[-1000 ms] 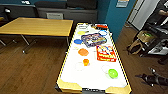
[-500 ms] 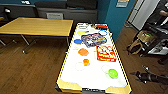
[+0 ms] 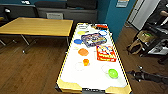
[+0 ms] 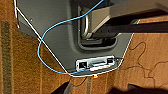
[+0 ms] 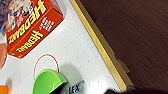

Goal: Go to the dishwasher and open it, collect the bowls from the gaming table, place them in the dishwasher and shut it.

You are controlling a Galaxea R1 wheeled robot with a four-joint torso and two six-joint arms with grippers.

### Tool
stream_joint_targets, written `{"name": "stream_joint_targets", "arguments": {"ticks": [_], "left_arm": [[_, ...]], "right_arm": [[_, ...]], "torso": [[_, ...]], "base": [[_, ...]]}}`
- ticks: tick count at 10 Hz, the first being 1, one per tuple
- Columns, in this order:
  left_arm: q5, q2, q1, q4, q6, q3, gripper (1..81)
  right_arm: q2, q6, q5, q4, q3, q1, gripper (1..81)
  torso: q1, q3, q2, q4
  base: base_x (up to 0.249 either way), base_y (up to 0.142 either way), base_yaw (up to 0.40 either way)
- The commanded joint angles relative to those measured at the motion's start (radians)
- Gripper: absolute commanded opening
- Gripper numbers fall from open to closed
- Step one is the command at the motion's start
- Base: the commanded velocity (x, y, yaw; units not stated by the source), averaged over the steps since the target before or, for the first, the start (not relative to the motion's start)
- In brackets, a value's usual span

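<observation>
Bowls: green bowl (image 3: 113, 73) at 5 o'clock on gaming table (image 3: 95, 82); approach from above, clear of red box (image 3: 105, 53). Gripper states: cannot tell.

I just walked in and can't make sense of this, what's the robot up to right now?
The robot stands at the near end of the gaming table, looking down its white top. Nothing is being handled. A green bowl sits nearest, an orange bowl lies farther up the middle, and a red game box rests between them toward the right edge. The right wrist camera looks closely at the green bowl beside that box.
</observation>
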Motion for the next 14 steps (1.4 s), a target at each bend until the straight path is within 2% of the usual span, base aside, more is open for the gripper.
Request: {"name": "stream_joint_targets", "arguments": {"ticks": [1, 6, 12, 14], "left_arm": [[0.074, -0.004, 0.018, -0.005, -0.001, 0.005, 81.1], [0.075, -0.003, 0.016, -0.006, -0.001, -0.001, 81.1], [0.075, -0.006, 0.016, -0.008, -0.001, -0.001, 81.1], [0.075, -0.004, 0.015, -0.008, -0.001, -0.001, 81.1]], "right_arm": [[0.015, 0.002, -0.026, 0.019, -0.069, 0.125, 81.1], [0.066, 0.002, -0.026, 0.033, -0.052, 0.166, 81.1], [0.170, 0.002, -0.018, 0.033, -0.087, 0.140, 81.1], [0.180, 0.002, -0.009, 0.031, -0.090, 0.122, 81.1]], "torso": [[0.000, 0.000, 0.000, 0.000], [0.000, 0.000, 0.000, 0.000], [0.000, 0.000, 0.000, 0.000], [0.000, 0.000, 0.000, 0.000]], "base": [[0.000, 0.000, 0.000], [0.000, 0.000, 0.000], [0.000, 0.000, 0.000], [0.000, 0.000, 0.000]]}}
